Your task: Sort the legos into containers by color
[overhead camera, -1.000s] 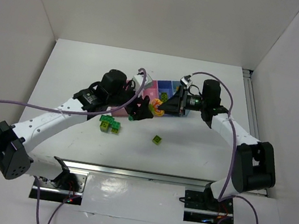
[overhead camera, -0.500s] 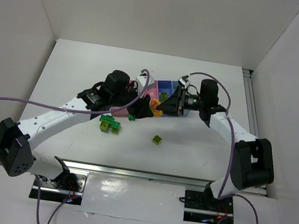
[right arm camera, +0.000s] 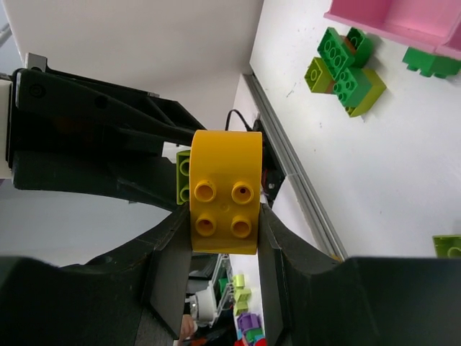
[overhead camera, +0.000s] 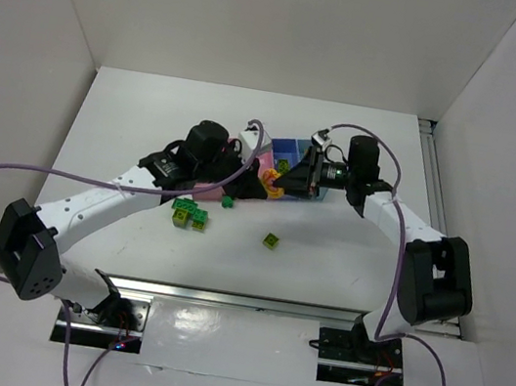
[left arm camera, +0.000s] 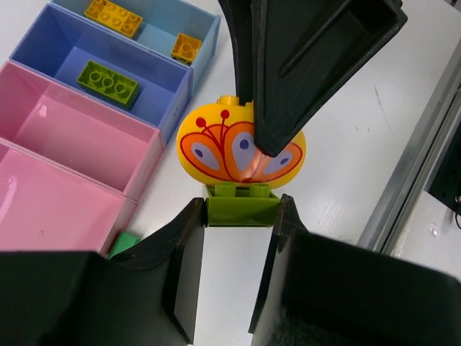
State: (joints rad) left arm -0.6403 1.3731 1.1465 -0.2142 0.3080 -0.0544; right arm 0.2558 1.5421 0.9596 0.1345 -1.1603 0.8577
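Observation:
In the left wrist view my left gripper is shut on a lime green brick. That brick is joined to a rounded yellow lego with an orange butterfly print. My right gripper is shut on this yellow lego, with the lime brick showing behind it. Both grippers meet just in front of the containers. One blue bin holds a lime brick. The other blue bin holds two yellow bricks. The pink bins show no bricks.
A cluster of dark and lime green legos lies on the table left of centre. A dark green brick lies near the pink bins. A small lime brick sits nearer the front rail.
My left gripper has moved right to the yellow lego in the right gripper and has closed on the lime brick. The right gripper has kept its grip.

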